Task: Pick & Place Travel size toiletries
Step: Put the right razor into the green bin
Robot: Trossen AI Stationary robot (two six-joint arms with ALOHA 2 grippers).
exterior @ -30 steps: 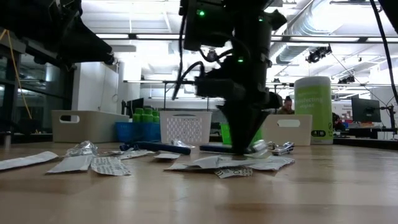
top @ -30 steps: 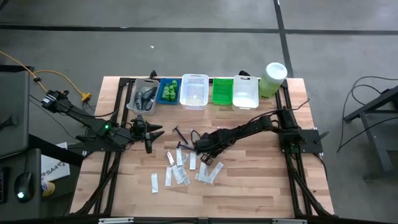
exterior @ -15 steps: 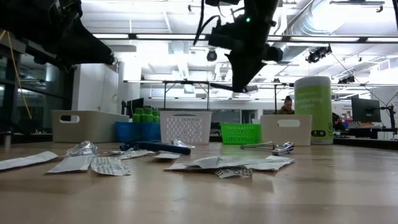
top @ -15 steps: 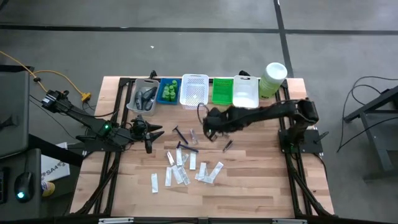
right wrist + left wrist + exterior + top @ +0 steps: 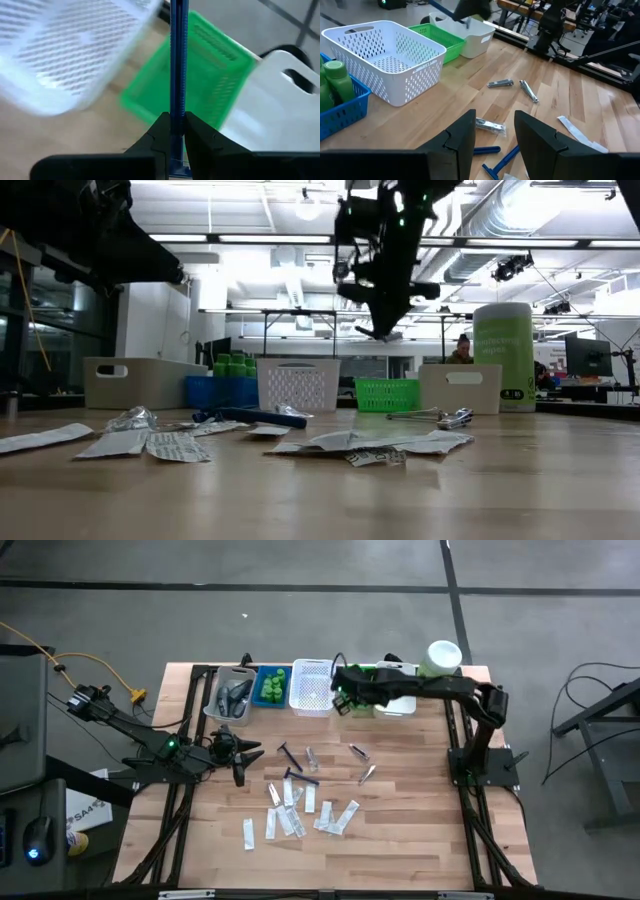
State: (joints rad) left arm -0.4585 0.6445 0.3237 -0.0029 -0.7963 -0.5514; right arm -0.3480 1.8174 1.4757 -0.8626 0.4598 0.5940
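Right gripper (image 5: 172, 131): seen raised over the back row of baskets, about above the seam between the white perforated basket (image 5: 312, 686) and the green basket (image 5: 357, 686); its fingers were pressed onto a thin blue razor (image 5: 178, 60).

Razor in the grip: held clear of the table, its long axis running straight out ahead of the fingers, toward the baskets.

Key relation: in the right wrist view the green basket (image 5: 200, 75) lay directly beyond the razor, with the white perforated one off to one side; a drop was judged to depend on which of the two sat under the tip, and this could not be settled from these views.

Left gripper (image 5: 492, 135): parked above the table's left side, fingers spread, nothing between them.

Remaining toiletries: two razors (image 5: 298, 768), several flat white sachets (image 5: 300, 812) and three small silvery metal items were left on the wood mid-table.

Nearer arm: the loose razors lay closer to the left gripper; two of the silvery items closer to the right arm.
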